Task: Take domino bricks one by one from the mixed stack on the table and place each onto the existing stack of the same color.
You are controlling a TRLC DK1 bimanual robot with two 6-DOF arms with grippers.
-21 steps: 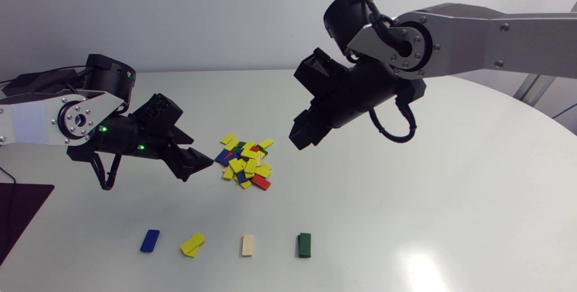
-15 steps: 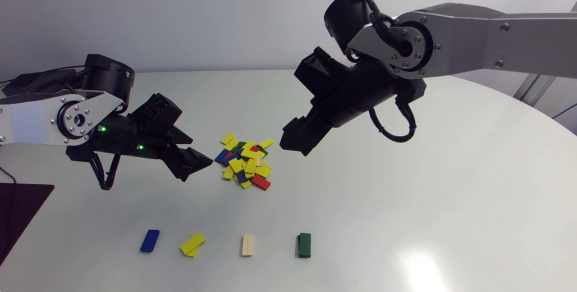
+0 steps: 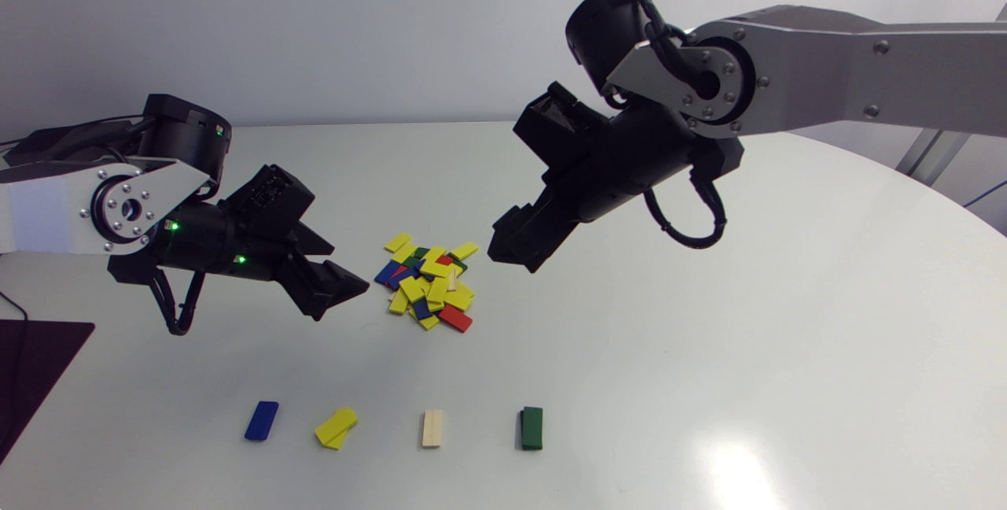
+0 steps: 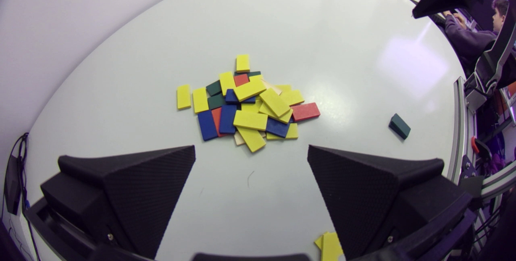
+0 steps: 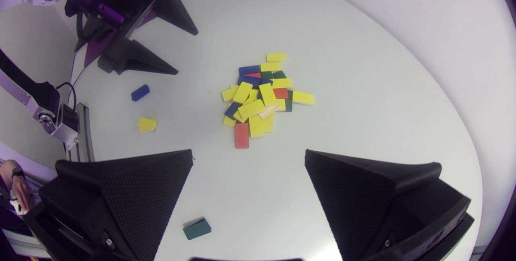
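Lying between my left gripper (image 3: 350, 270) and right gripper (image 3: 511, 256), mixed pile (image 3: 429, 286) is just ahead of both; arms hover tilted down, fingers spread, empty.

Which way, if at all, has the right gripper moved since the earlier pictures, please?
No. The right gripper, jaws open, has stayed where it was.

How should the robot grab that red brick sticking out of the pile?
Grip the red brick by the long sides of its outer half, coming straight down from above. It lies flat at the edge of the pile, top bare, and that half juts onto bare table, so there looks to be room on either side. Its inner end crowds against yellow bricks.
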